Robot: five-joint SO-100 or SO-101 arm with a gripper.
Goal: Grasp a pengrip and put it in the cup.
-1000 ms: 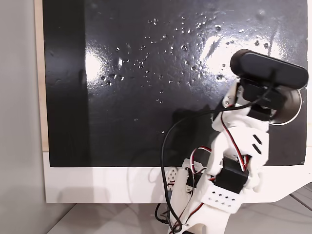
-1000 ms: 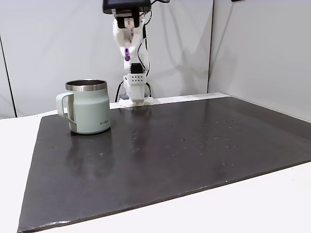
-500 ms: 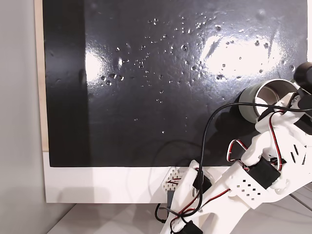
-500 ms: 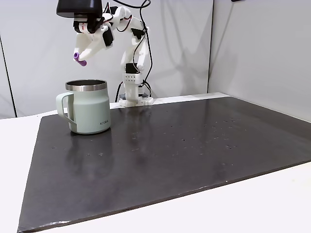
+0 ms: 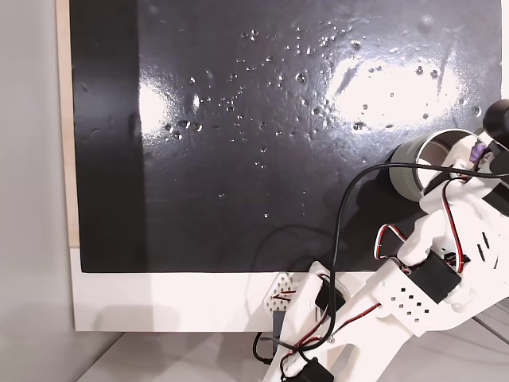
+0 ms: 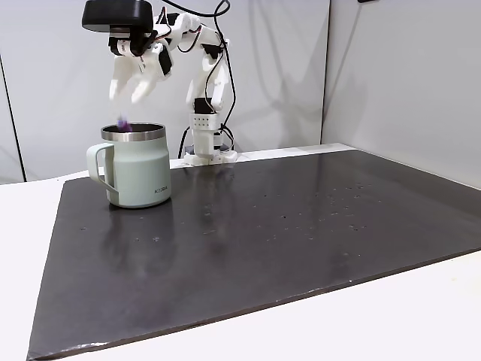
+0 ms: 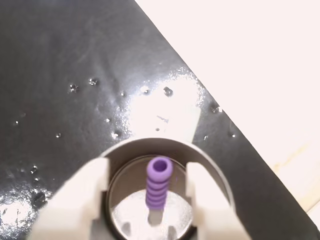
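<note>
The cup (image 6: 139,177) stands at the left of the black mat, its handle turned left in a fixed view. My gripper (image 6: 126,95) hangs just above it, open, fingers pointing down. The purple pengrip (image 6: 122,126) is loose at the level of the cup's rim, touching neither finger. In the wrist view the pengrip (image 7: 159,182) sits between my two spread white fingers (image 7: 80,200), over the shiny inside of the cup (image 7: 150,145). In a fixed view from above, the pengrip (image 5: 456,151) shows at the cup's (image 5: 398,159) mouth beside the arm.
The black mat (image 6: 285,226) covers most of the white table and carries small shiny specks (image 5: 302,78). The arm's base (image 6: 207,143) stands behind the mat's far edge. Grey walls (image 6: 398,75) close in the back and right.
The arm swung from above its base over to the cup, carrying the pengrip. The gripper has since opened and the pengrip has dropped from the fingers to the cup's rim.
</note>
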